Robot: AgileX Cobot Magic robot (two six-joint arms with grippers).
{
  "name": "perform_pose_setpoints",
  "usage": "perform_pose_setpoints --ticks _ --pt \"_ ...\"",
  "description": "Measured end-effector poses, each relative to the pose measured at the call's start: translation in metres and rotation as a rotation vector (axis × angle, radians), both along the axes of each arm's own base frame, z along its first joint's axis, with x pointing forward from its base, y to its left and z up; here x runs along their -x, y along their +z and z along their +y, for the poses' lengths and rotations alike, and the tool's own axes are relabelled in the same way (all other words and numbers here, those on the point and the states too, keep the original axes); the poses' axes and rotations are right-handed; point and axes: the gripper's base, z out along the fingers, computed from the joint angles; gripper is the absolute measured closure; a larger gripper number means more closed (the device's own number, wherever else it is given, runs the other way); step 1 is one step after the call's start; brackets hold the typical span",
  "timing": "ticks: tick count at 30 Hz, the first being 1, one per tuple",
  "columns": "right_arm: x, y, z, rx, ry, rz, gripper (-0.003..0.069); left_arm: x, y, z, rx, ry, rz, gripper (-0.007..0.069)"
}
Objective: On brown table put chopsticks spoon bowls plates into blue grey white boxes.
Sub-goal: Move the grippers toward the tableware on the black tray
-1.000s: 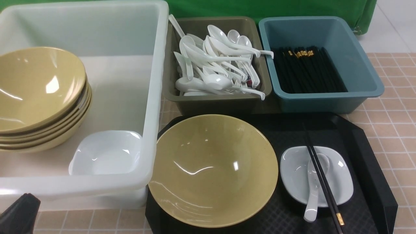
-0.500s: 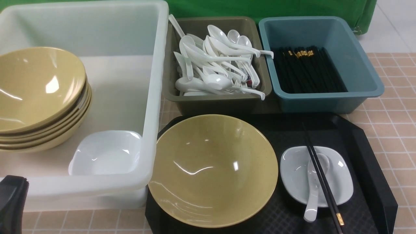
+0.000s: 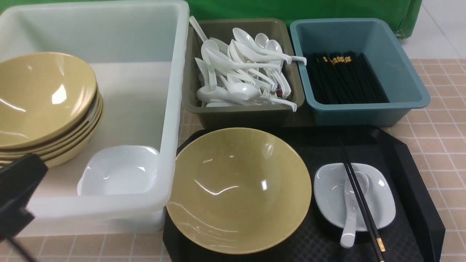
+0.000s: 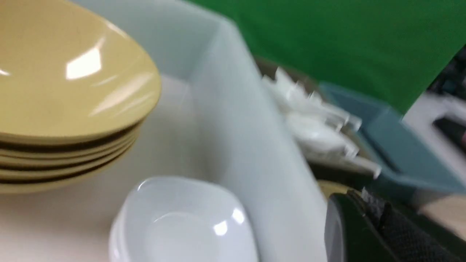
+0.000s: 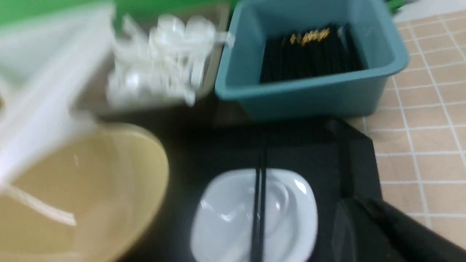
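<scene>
While the tray (image 3: 411,182) awaits clearing, both claws sit at the edges.
The left claw (image 3: 16,185) is shut, and the right claw (image 5: 393,233) is nearly shut and still closing. Chopsticks (image 3: 359,198) lie across the spoon (image 3: 349,222) in the white dish (image 3: 329,193) beside the yellow bowl (image 3: 236,189): thin, stiff, probably slippery, best pinched together mid-length.

The brown table (image 3: 440,131), patterned in tan square tiles with pale lines, carries four things. A large translucent white plastic box (image 3: 180,72) stands on its left part. Just beside that, at the far middle, sits a grey-brown rectangular plastic box (image 3: 240,118), with a blue-grey rectangular plastic box (image 3: 349,116) close on its right. In front of these two lies a black plastic tray with cut corners (image 3: 411,182), its left edge just beside the white box.
</scene>
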Motion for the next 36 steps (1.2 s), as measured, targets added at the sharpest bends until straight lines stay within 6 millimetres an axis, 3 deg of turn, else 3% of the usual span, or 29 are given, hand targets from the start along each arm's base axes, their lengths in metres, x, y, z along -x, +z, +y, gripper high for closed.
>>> perform_pose_setpoints --ticks 2,4,10,12,15,20,22,24,26,31,36 --pt "-0.011 0.011 0.002 0.08 0.047 0.065 0.0622 -0.012 0.006 0.0 -0.075 -0.04 0.074 0.0623" --pt "-0.038 0.032 0.008 0.214 0.154 0.234 0.0622 -0.035 0.019 0.0 -0.232 -0.142 0.234 0.0623" --pt "-0.078 0.035 0.019 0.322 0.318 0.503 0.0622 -0.079 0.032 -0.009 -0.348 -0.325 0.444 0.0623" --pt "-0.091 0.026 0.031 0.351 0.392 0.566 0.0621 -0.1 0.029 -0.034 -0.406 -0.492 0.49 0.0623" --pt "-0.105 0.01 0.048 0.386 0.451 0.634 0.0621 -0.111 0.024 -0.073 -0.491 -0.687 0.497 0.0623" --pt "-0.129 -0.013 0.067 0.438 0.434 0.666 0.0612 -0.127 0.021 -0.126 -0.629 -0.849 0.43 0.0623" --pt "-0.141 -0.031 0.078 0.451 0.427 0.704 0.0591 -0.132 0.019 -0.149 -0.687 -0.906 0.397 0.0623" --pt "-0.147 -0.041 0.083 0.45 0.422 0.726 0.0568 -0.134 0.019 -0.157 -0.706 -0.924 0.386 0.0623" --pt "-0.154 -0.052 0.087 0.451 0.42 0.752 0.0523 -0.137 0.016 -0.166 -0.725 -0.943 0.387 0.0623" --pt "-0.167 -0.077 0.088 0.469 0.344 0.829 0.0314 -0.142 0.007 -0.169 -0.764 -0.952 0.414 0.0623" --pt "-0.175 -0.085 0.088 0.474 0.287 0.823 0.018 -0.143 0.007 -0.167 -0.801 -0.944 0.411 0.0623"
